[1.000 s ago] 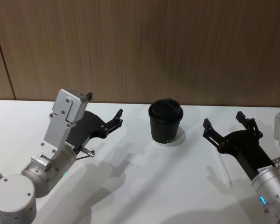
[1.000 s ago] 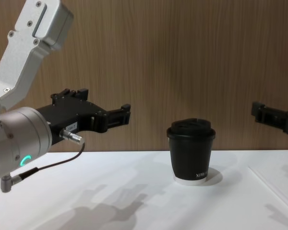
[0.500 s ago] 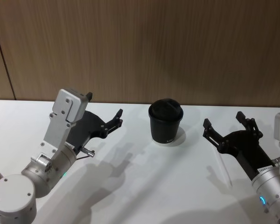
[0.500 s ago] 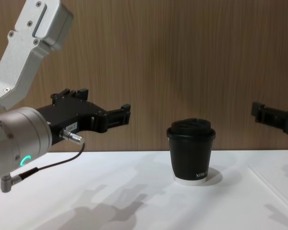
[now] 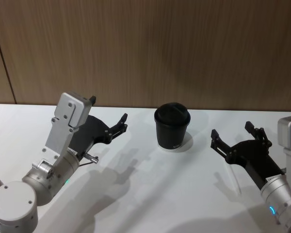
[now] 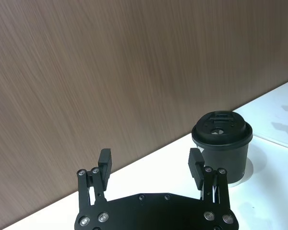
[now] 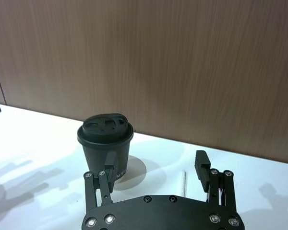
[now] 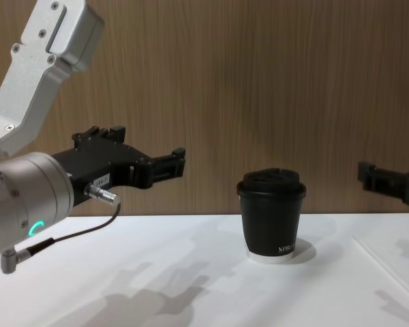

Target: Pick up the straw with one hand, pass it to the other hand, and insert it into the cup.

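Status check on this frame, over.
Left gripper open, raised left of cup. Right gripper open above straw. Straw flat on table. No obstruction seen.

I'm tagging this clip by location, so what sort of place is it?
Likely a robot test bench: a white table against a wood-panelled wall, one lidded black cup, and the left end effector and right end effector held open above the table.

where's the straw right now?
The straw lies flat on the white table on the robot's right side, right of the cup and nearer the robot, under the open right gripper.
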You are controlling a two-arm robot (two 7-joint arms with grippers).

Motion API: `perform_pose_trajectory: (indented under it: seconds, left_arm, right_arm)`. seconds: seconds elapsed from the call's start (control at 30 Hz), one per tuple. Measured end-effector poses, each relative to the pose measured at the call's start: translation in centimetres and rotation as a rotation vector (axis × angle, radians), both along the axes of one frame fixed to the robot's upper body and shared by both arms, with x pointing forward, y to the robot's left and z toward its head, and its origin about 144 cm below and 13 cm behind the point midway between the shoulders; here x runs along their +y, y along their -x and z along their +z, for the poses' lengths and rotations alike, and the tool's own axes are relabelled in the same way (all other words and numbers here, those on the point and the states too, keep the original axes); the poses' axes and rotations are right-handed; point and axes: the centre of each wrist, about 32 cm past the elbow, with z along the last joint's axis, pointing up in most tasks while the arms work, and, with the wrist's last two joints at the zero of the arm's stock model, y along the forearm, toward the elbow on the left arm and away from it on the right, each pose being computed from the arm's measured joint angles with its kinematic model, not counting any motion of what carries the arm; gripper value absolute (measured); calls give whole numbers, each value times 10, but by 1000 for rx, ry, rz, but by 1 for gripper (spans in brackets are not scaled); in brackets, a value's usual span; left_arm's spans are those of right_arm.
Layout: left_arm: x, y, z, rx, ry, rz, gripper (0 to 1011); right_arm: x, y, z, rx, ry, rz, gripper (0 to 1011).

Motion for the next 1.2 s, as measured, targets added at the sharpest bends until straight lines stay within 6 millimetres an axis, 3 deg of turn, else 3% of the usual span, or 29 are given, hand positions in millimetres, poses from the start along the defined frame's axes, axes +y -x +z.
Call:
perform_pose_trajectory:
  seconds: [1.2]
  left_arm:
    - [0, 0, 0, 0, 0, 0, 1003]
  right_arm:
    - [-3, 3, -3, 225, 86, -62, 1001]
